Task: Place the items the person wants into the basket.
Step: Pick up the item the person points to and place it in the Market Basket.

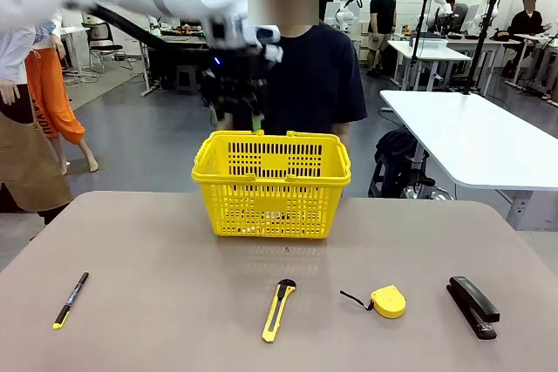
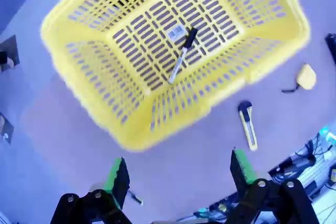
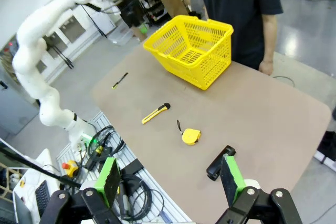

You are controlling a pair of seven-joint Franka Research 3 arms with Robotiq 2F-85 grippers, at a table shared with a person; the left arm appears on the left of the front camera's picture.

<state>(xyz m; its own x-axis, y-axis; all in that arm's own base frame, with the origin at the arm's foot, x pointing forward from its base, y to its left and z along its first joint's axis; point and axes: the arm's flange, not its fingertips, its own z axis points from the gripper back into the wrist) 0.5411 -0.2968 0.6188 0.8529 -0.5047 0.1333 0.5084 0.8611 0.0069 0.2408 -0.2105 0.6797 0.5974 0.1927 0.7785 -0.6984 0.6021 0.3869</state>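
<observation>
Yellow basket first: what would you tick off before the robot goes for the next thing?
1. Marker lying inside the basket: ok.
2. Left gripper open and empty above the basket: ok.
3. Utility knife lying free on the table: ok.
4. Pen free near the table's left edge: ok.
5. Right gripper open and empty: ok.
6. Which item the person wants next: cannot tell.

The white left arm (image 3: 26, 56) has a black end effector (image 2: 178, 165) with green pads (image 2: 113, 177).
</observation>
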